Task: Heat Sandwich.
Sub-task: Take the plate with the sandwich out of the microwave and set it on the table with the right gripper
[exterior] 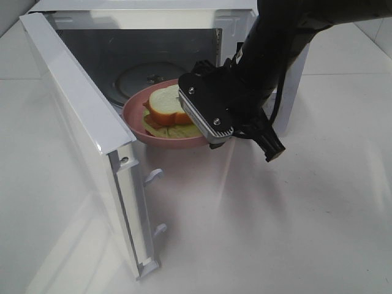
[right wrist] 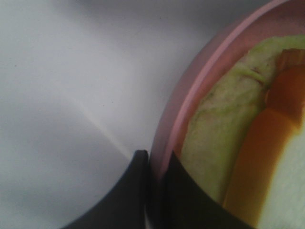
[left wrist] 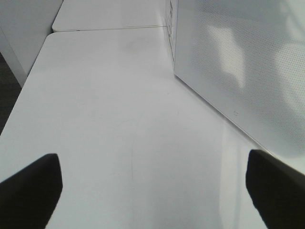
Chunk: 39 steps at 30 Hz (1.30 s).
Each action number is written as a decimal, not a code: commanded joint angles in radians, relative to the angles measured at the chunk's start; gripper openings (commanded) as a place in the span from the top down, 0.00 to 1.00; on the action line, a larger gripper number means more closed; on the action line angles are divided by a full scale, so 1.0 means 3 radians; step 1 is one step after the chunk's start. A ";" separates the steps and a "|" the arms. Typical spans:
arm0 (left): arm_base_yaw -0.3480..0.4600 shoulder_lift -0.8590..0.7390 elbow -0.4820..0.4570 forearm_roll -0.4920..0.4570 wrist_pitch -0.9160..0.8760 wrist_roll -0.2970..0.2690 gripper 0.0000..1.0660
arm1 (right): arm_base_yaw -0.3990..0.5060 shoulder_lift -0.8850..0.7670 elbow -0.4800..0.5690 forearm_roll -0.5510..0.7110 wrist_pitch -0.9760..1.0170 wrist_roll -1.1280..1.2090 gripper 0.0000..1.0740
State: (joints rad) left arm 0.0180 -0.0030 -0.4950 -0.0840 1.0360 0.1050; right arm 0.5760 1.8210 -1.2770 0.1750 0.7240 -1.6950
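One right hand [right wrist: 155,191] pinches plate [exterior: 138,119] rim; microwave door [exterior: 79,122] open beside sandwich [exterior: 165,104].

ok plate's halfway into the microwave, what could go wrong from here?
1. The right gripper has its jaws pinched on only the thin rim of the pink plate; the plate may tilt or slip out.
2. The sandwich lies loose on the plate, so a tilt could slide it off.
3. The plate sits at the microwave opening, close to the open door; drifting sideways could knock the door edge.
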 commanded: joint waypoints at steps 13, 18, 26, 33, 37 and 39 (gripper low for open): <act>0.0007 -0.0093 0.0003 -0.0030 -0.0023 -0.0027 0.06 | -0.0017 -0.0683 0.0703 -0.0233 -0.0057 0.0307 0.99; 0.0007 -0.0093 0.0003 -0.0030 -0.0023 -0.0027 0.06 | -0.0017 -0.0870 0.0933 -0.0240 -0.0113 0.0410 0.99; 0.0007 -0.0093 0.0003 -0.0030 -0.0023 -0.0027 0.06 | -0.0017 -0.1213 0.1263 -0.0247 -0.0130 0.0437 0.99; 0.0007 -0.0093 0.0003 -0.0030 -0.0023 -0.0027 0.06 | -0.0017 -0.1603 0.1570 -0.0353 -0.0133 0.0627 0.99; 0.0007 -0.0093 0.0003 -0.0030 -0.0023 -0.0027 0.06 | -0.0017 -0.1820 0.1733 -0.0423 -0.0140 0.0713 0.99; 0.0007 -0.0093 0.0003 -0.0030 -0.0023 -0.0027 0.06 | -0.0017 -0.1880 0.1773 -0.0423 -0.0143 0.0723 0.99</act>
State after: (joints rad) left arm 0.0180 -0.0030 -0.4950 -0.0840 1.0360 0.1050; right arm 0.5750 1.2750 -0.7470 0.0500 0.7000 -1.4890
